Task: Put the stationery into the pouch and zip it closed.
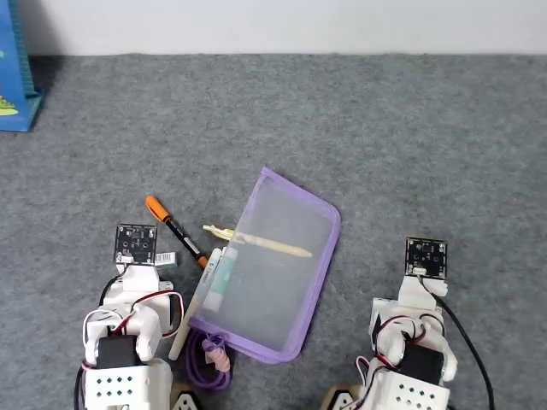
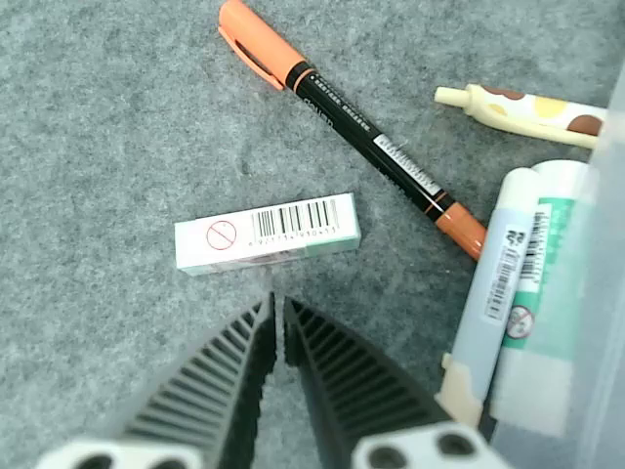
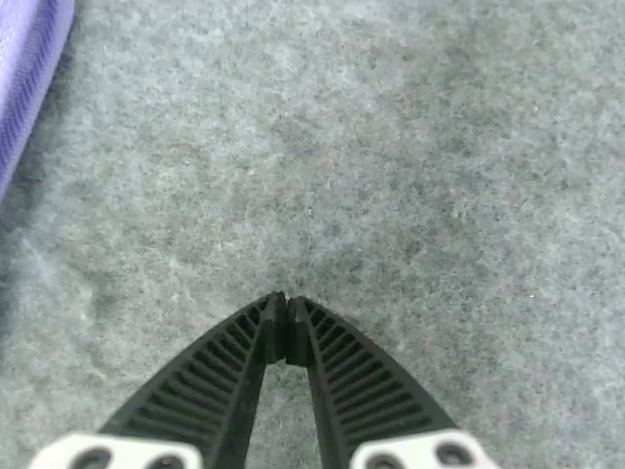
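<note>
On grey carpet (image 1: 410, 128) | white wall (image 1: 299, 26) behind | left end effector (image 2: 277, 311), right end effector (image 3: 286, 308): pinched

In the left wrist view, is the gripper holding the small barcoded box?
No, the left gripper is shut on nothing, and the barcoded box lies flat just beyond its tips.

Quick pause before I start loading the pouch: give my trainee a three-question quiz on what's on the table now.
1. True or false: the barcoded box lies inside the purple pouch.
2. The black pen has a cap that is: A orange, B green, C blue?
3. Fill in: the left gripper and right gripper each hold ____.
Key: 1 false; 2 A; 3 nothing.
</note>
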Robot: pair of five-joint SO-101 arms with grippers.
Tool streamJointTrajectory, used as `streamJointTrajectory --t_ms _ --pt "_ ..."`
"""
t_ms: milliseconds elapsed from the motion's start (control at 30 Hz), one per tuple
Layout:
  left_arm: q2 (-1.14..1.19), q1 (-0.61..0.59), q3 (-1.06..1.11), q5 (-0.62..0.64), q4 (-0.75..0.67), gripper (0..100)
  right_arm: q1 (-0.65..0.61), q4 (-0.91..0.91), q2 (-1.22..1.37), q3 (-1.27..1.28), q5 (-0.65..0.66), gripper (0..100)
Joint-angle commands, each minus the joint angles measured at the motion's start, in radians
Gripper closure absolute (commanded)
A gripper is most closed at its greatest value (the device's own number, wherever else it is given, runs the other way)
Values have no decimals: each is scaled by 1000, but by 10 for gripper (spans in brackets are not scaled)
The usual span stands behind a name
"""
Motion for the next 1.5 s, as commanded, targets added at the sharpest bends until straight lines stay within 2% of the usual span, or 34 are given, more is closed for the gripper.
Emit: streamJointTrajectory --t_ms 0,133,300,667,767,933,1067,1233,1467 --pt "-12 -5 -12 -8 -23 986 -13 -21 -2 -21 -6 988" --pt "-12 -5 -12 -8 -23 986 -44 2 7 -118 -12 991" --pt "-12 -5 -12 -8 -23 986 -182 136 10 -261 -69 991" --pt "-12 -5 -12 -8 -23 986 -403 145 31 -367 -84 991" --pt "-12 -5 -12 -8 -23 986 -429 153 143 -489 -87 991" --pt "-12 -5 -12 -8 -23 986 -503 194 506 -707 -92 991" --pt "-12 -5 -12 -8 -23 986 -615 205 756 -810 -91 987" --pt "-12 -5 -12 -8 -23 986 -822 205 880 -816 -100 990" --pt "-12 -5 -12 -8 -23 986 -1187 283 897 -815 -285 990"
